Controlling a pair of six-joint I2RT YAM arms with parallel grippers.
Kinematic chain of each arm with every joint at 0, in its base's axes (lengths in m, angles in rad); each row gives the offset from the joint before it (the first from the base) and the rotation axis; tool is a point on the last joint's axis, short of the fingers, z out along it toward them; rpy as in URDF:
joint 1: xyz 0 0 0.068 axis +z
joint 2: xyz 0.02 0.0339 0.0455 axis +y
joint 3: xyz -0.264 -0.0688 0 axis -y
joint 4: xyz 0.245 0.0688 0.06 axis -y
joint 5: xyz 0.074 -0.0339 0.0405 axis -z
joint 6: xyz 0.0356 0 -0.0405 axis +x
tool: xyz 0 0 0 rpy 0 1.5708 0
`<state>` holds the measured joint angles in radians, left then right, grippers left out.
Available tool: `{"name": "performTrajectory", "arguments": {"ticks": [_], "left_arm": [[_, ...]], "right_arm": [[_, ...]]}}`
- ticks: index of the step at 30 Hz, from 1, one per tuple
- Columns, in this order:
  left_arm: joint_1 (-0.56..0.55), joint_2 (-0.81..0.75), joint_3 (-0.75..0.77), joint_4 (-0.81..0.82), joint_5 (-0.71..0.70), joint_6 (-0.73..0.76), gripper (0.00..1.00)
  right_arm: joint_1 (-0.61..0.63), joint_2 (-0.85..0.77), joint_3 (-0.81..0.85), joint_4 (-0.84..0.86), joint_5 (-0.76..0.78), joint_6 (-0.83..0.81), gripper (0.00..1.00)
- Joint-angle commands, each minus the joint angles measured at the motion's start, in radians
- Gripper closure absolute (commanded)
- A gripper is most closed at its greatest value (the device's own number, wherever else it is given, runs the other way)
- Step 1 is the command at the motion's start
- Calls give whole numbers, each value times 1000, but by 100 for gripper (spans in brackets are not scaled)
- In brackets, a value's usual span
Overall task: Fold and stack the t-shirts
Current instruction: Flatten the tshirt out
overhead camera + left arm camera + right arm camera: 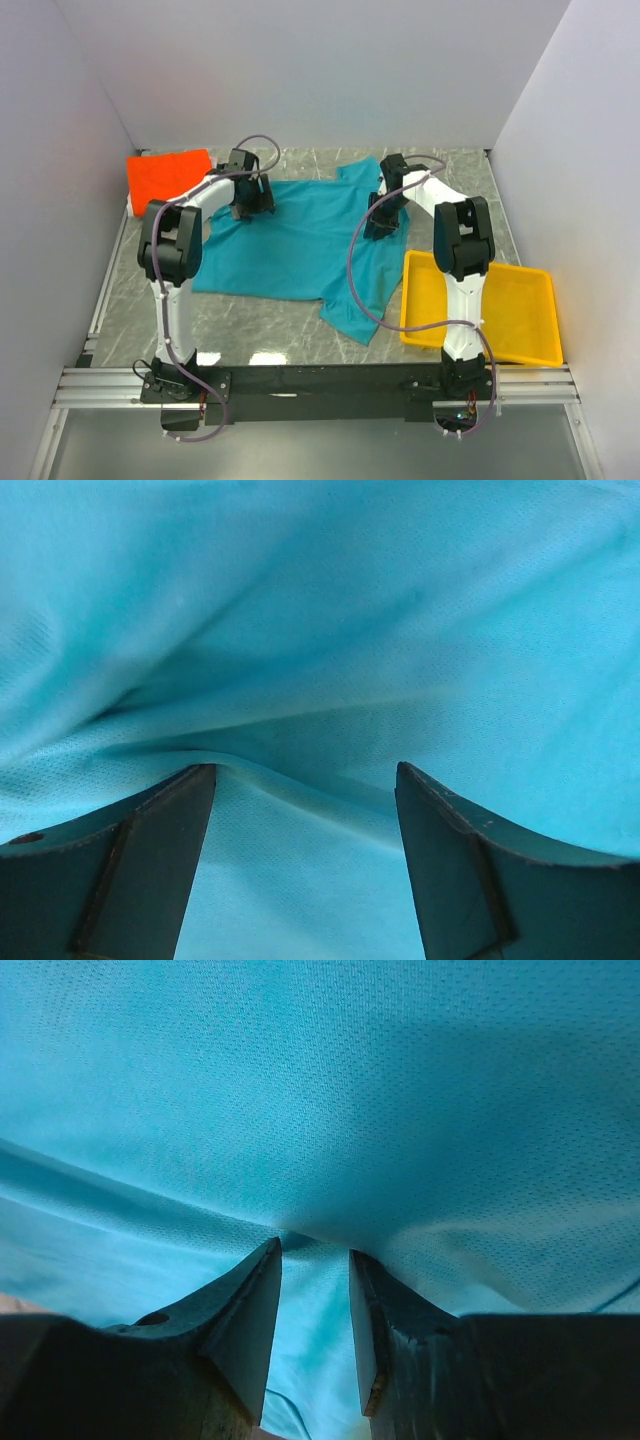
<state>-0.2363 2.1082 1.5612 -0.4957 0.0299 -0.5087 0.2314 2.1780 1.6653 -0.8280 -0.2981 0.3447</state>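
The teal-blue t-shirt (290, 250) lies spread out, wrinkled, on the marble table, one sleeve trailing toward the front. The orange-red t-shirt (168, 175) lies folded at the back left corner. My left gripper (243, 212) is down on the teal shirt's back left part. In the left wrist view it (305, 770) is open wide, its tips pressed into the teal shirt (320, 630), with a low ridge of cloth between them. My right gripper (383, 230) rests on the shirt's right side. In the right wrist view it (315, 1245) stands half open, with teal shirt (330, 1100) between the tips.
A yellow plastic tray (510, 310) sits at the front right, touching the teal shirt's edge. White walls close in the left, back and right sides. Both arms reach from the near rail over the table.
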Motion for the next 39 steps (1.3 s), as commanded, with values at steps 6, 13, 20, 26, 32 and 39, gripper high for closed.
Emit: {"name": "performTrajectory", "arguments": {"ticks": [6, 13, 20, 26, 32, 39], "left_arm": [[-5, 220, 255, -81, 57, 33, 20], [-9, 237, 342, -70, 70, 22, 21], [-15, 84, 367, -30, 41, 9, 20], [-15, -141, 286, -44, -27, 30, 18], [-9, -328, -88, -25, -87, -20, 23], [41, -614, -493, 35, -137, -132, 38]], "right_arm": [[-44, 143, 246, -95, 63, -6, 59], [-64, 180, 343, -151, 47, -15, 59], [-66, 135, 344, -140, 13, -36, 59], [-66, 105, 353, -175, 43, -73, 59], [-61, 33, 309, -163, 42, -62, 59], [-43, -59, 255, -163, 24, -59, 59]]}}
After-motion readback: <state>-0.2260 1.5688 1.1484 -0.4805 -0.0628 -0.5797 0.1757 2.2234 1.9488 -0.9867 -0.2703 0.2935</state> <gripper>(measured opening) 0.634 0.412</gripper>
